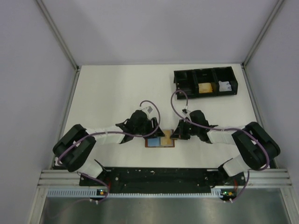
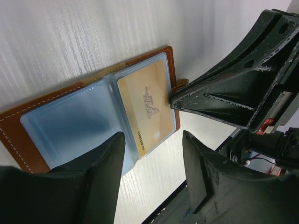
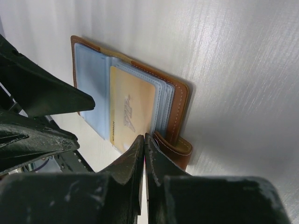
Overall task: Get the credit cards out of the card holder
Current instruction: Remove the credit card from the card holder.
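Observation:
The brown card holder point(image 1: 160, 140) lies open on the table between my two grippers, with clear blue sleeves facing up. It shows in the left wrist view point(image 2: 14, 128) and the right wrist view point(image 3: 180, 100). A gold card point(image 2: 145, 107) sits in the right-hand sleeve point(image 3: 133, 102). The closure tab point(image 3: 180, 150) sticks out at the holder's right edge. My left gripper point(image 2: 153, 135) is open and empty over the holder's middle. My right gripper point(image 3: 144, 136) is shut, its tips touching the gold card's outer edge beside the tab point(image 1: 174, 135).
A black three-compartment tray point(image 1: 205, 71) stands at the back right, with a tan item point(image 1: 204, 88) and a white item point(image 1: 224, 86) in it. The black rail point(image 1: 159, 175) with the arm bases runs along the near table edge.

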